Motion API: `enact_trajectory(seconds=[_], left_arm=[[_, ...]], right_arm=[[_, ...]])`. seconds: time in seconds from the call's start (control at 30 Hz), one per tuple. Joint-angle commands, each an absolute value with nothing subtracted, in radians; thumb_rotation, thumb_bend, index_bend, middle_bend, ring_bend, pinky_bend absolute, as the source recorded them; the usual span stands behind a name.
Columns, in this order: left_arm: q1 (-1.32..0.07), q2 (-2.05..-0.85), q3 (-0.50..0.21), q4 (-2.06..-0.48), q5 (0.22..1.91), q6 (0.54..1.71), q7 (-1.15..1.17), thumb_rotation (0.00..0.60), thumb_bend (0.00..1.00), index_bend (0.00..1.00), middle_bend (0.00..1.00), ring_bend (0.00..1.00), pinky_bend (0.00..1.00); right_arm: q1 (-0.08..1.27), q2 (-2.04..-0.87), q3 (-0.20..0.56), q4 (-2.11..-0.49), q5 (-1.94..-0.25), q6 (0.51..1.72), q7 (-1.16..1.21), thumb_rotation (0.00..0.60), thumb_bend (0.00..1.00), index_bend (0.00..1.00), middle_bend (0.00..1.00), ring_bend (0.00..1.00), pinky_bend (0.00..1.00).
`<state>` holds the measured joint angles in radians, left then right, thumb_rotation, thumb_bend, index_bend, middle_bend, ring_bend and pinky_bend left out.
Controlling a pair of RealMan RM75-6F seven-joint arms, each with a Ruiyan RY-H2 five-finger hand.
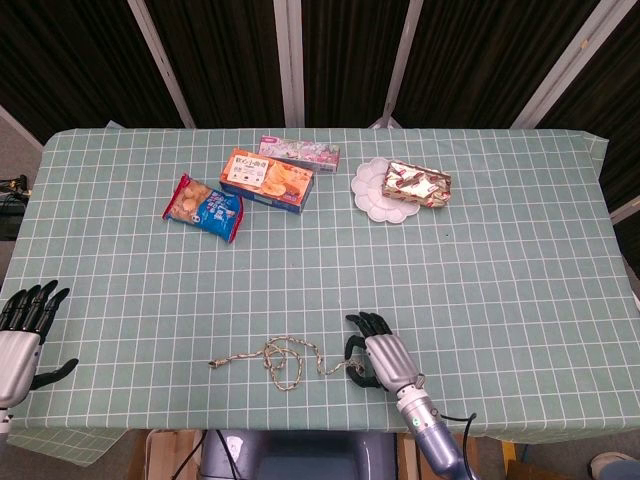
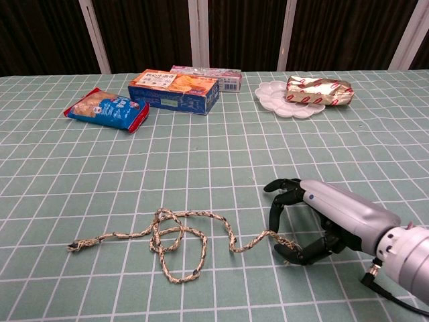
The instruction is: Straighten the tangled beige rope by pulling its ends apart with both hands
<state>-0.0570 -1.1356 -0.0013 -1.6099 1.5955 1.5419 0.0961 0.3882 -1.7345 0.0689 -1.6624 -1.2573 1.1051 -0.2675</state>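
Note:
The beige rope (image 2: pixel 178 243) lies tangled in loops on the green checked cloth near the table's front edge, also visible as a rope (image 1: pixel 285 364) in the head view. Its left end points left and lies free. Its right end runs under my right hand (image 2: pixel 320 216), which arches over it with fingers curled down on the far side and thumb on the near side, a gap still between them. In the head view the right hand (image 1: pixel 381 356) sits just right of the tangle. My left hand (image 1: pixel 22 332) hovers at the table's left edge, fingers spread, holding nothing, far from the rope.
At the back of the table lie a blue snack bag (image 1: pixel 204 208), an orange box (image 1: pixel 266 180), a pink box (image 1: pixel 298 152), and a white plate (image 1: pixel 372 192) with a foil-wrapped packet (image 1: pixel 417 184) partly on it. The front table edge (image 1: pixel 300 428) runs close below the rope.

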Motion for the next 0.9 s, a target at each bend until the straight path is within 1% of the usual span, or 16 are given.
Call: enact_trajectory(seconds=[0.03, 0.23, 0.73, 0.9], left_arm=[[-0.057, -1.136, -0.001, -1.61, 1.596, 1.542, 0.096, 0.6, 0.03, 0.0, 0.0, 0.0, 0.0], [-0.057, -1.136, -0.001, -1.611, 1.596, 1.543, 0.097, 0.6, 0.03, 0.0, 0.0, 0.0, 0.0], [-0.057, -1.135, -0.001, -1.613, 1.598, 1.546, 0.096, 0.6, 0.03, 0.0, 0.0, 0.0, 0.0], [-0.057, -1.135, 0.0, -1.613, 1.6, 1.546, 0.096, 0.6, 0.03, 0.0, 0.0, 0.0, 0.0]], right_arm=[[0.389, -1.734, 0.069, -1.663, -1.254, 1.106, -0.271, 0.6, 0.37, 0.55, 0.15, 0.0, 0.0], [0.388, -1.732, 0.066, -1.662, -1.243, 1.106, -0.276, 0.6, 0.4, 0.55, 0.15, 0.0, 0.0], [0.386, -1.725, 0.061, -1.671, -1.231, 1.115, -0.289, 0.6, 0.41, 0.55, 0.16, 0.0, 0.0], [0.385, -1.716, 0.059, -1.682, -1.231, 1.119, -0.291, 0.6, 0.49, 0.55, 0.17, 0.0, 0.0]])
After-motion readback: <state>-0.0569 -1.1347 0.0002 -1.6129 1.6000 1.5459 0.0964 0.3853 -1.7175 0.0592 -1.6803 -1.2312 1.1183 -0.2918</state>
